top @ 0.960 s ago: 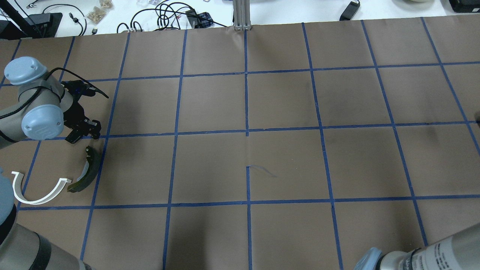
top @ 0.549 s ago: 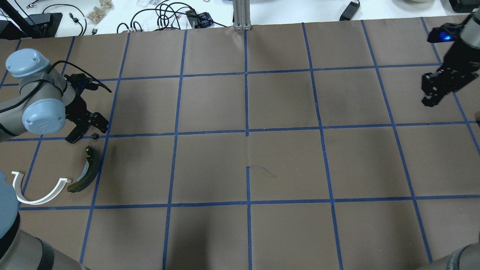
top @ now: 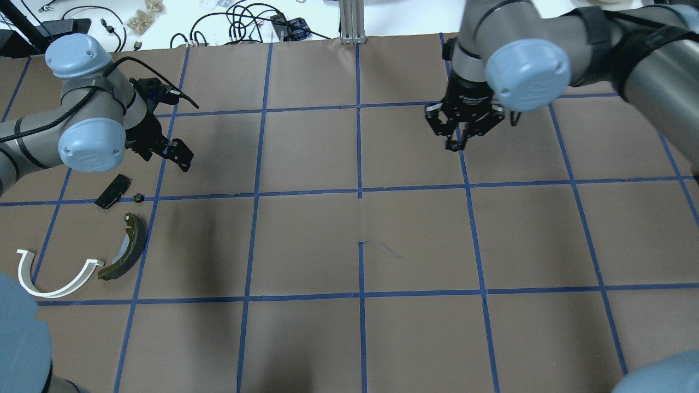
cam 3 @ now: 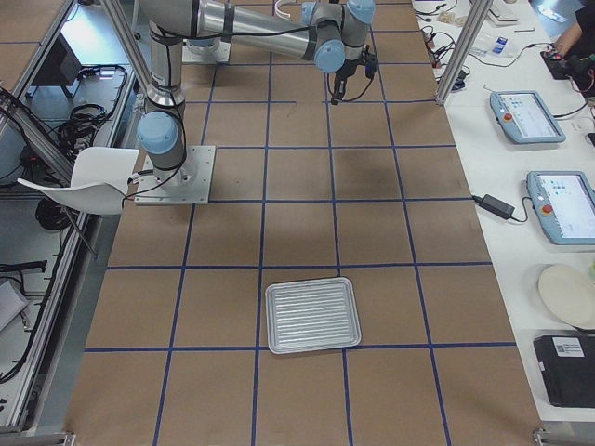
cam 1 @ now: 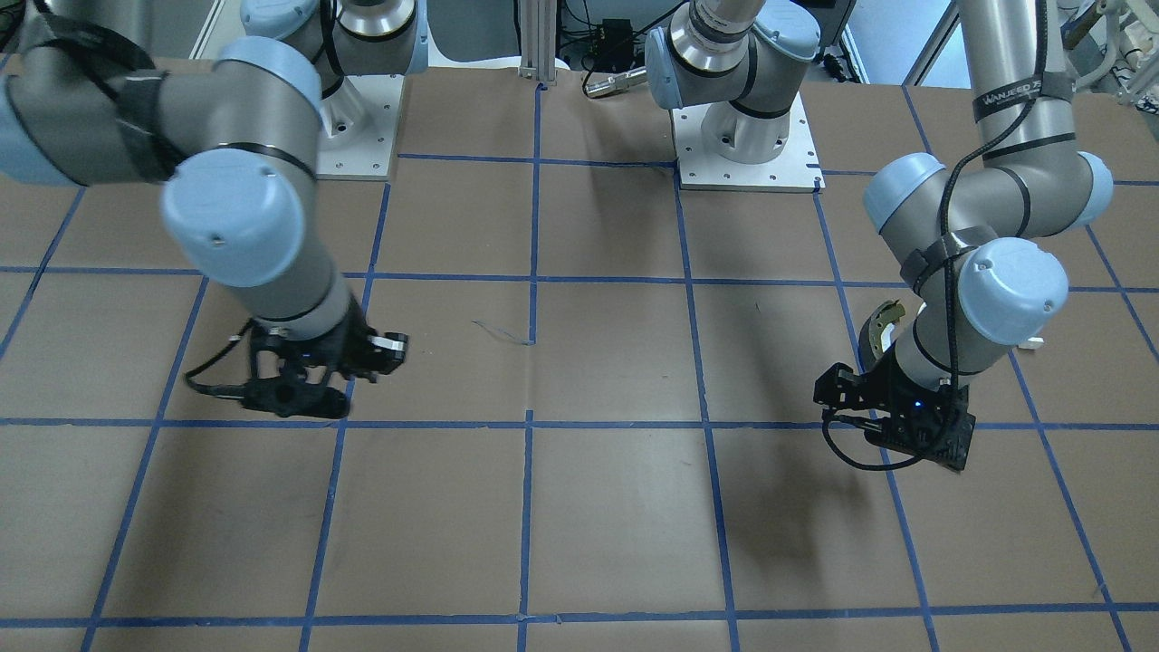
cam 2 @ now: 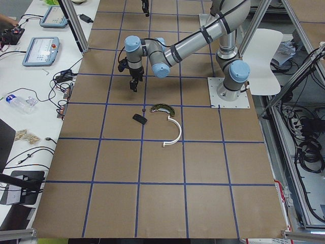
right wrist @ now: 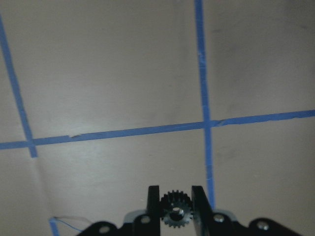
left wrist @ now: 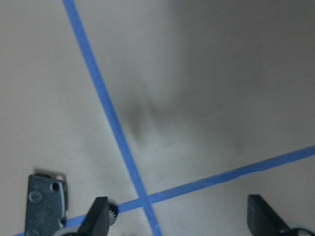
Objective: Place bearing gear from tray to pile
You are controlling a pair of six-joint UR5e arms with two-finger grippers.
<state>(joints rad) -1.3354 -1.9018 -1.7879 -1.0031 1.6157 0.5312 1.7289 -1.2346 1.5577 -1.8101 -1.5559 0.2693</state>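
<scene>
My right gripper [top: 457,143] is shut on a small dark bearing gear [right wrist: 175,215], held above the table right of centre; the gear's teeth show between the two fingers. The pile lies at the left: a dark brake shoe with olive lining [top: 128,248], a white plastic arch [top: 54,279], a flat black pad [top: 113,191] and a second small gear [top: 137,197] beside the pad. My left gripper [left wrist: 182,221] is open and empty, just beyond the pile; the pad [left wrist: 45,206] and small gear [left wrist: 113,211] show at its left finger. The tray [cam 3: 310,314] looks empty.
The table is brown paper with a blue tape grid. The metal tray sits at the robot's right end, out of the overhead view. Cables and small items lie on the white bench [top: 218,16] past the far edge. A metal post [top: 352,22] stands at the far middle.
My right arm has swung in from the right edge to right of centre, with the gear. My left gripper opened, left a small gear by the black pad, and drew back.
</scene>
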